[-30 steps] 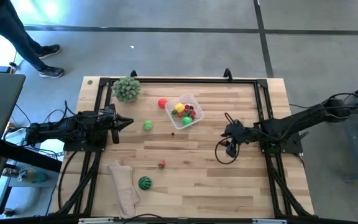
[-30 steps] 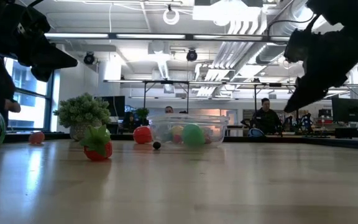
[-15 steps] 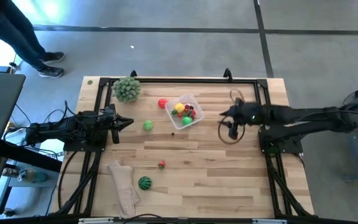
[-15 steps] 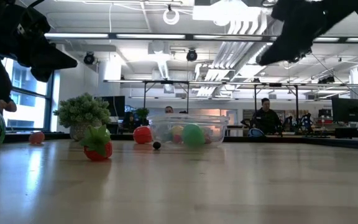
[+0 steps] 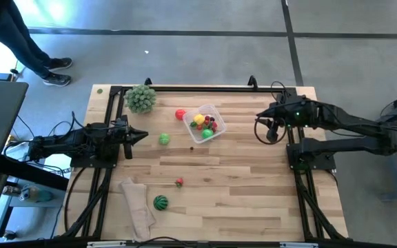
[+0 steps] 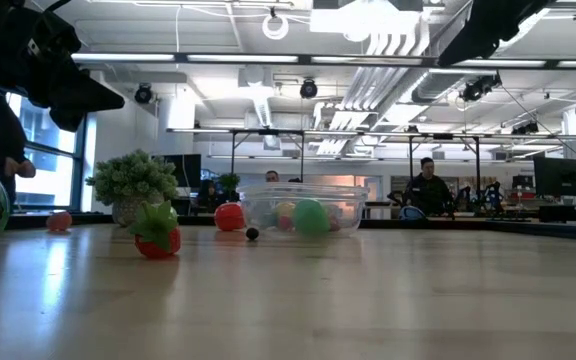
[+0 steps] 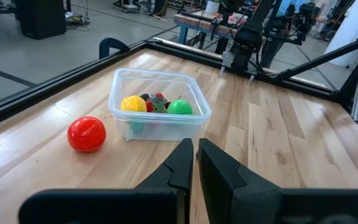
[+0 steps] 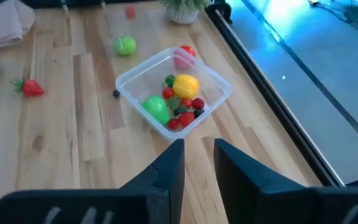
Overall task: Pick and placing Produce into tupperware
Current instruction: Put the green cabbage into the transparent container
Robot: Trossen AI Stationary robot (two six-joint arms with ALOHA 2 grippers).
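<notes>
The tupperware (image 5: 206, 123) stands on the table's far middle and holds a yellow piece, a green ball and small red and dark pieces (image 8: 178, 99). Loose produce lies around it: a red ball (image 5: 180, 114), a green ball (image 5: 164, 139), a tiny dark berry (image 8: 116, 93), a strawberry (image 5: 178, 182) and a striped watermelon ball (image 5: 160, 202). My left gripper (image 5: 143, 135) hovers shut at the table's left, pointing at the container. My right gripper (image 8: 199, 155) hangs high near the table's right edge, its fingers a little apart with nothing between them.
A pale-green potted plant (image 5: 140, 98) stands at the far left corner. A beige cloth (image 5: 136, 208) lies near the front left, beside the watermelon ball. A dark frame (image 5: 198, 88) runs along the table's edges. Bare wood spreads between the container and the right arm.
My right gripper has risen from low over the table's right middle. It has drawn back toward the far right edge and risen to the low view's top right. The produce and the container have stayed in place.
</notes>
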